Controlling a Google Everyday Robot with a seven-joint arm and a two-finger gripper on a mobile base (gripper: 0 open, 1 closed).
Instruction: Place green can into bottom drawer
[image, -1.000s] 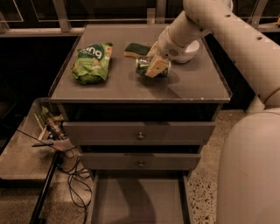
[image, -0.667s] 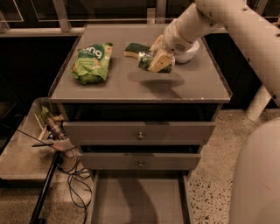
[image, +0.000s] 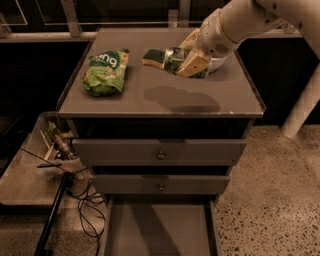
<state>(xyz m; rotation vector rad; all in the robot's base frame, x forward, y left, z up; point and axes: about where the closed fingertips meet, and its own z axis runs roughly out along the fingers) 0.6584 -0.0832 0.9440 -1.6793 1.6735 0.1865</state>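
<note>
Above the grey tabletop (image: 230, 95), the claw (image: 186, 64) holds the small dark-green cylindrical can (image: 173, 58) clamped and clear; placement into the open grey bottom drawer (image: 160, 231) remains.

The two-finger gripper (image: 189, 64) on the white arm hangs above the back right of the grey worktop (image: 230, 97). Its tan fingers (image: 196, 62) are clamped on a small cylindrical green can (image: 172, 57) with a mottled dark wrap, held clear of the surface over a dark shadow. A flat green-topped yellow sponge (image: 151, 56) lies just beside the can, and a bright-green crinkly snack bag (image: 105, 70) lies well to the left. Below two shut knobbed grey drawers (image: 130, 150), the wide shallow grey bottom drawer (image: 160, 227) stands pulled out
</note>
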